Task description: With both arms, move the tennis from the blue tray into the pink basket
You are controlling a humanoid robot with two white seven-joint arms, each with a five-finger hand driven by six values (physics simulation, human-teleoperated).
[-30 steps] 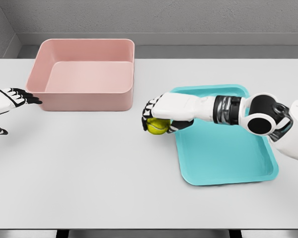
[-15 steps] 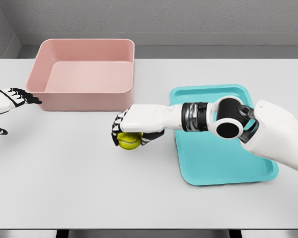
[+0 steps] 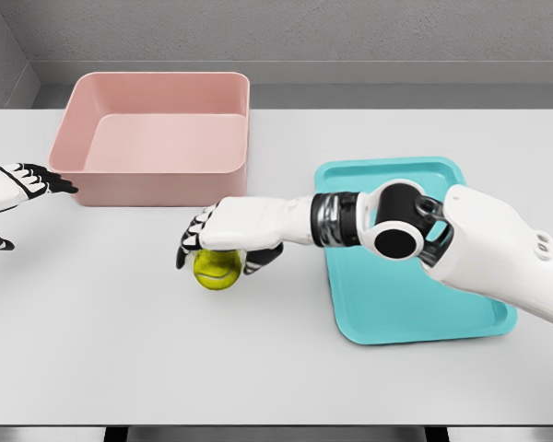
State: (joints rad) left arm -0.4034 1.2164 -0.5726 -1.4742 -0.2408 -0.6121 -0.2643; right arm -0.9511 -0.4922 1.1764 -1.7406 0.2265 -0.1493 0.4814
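The yellow-green tennis ball [image 3: 217,270] sits low over the white table, left of the blue tray [image 3: 415,295] and in front of the pink basket [image 3: 157,184]. My right hand [image 3: 219,255] reaches across from the right and covers the ball from above, fingers curled down on both its sides. The ball shows more below the palm than before and seems to touch the table. The tray holds nothing and the basket is empty. My left hand [image 3: 23,184] hangs at the left edge, beside the basket's front left corner, fingers stretched out and holding nothing.
The pink basket stands at the back left of the table [image 3: 276,378], its front wall a short way behind the ball. The right forearm [image 3: 350,221] lies over the tray's left rim. A grey wall runs behind the table.
My right hand has carried the ball leftward off the blue tray and down toward the table, now in front of the basket's right corner. The left hand has not moved.
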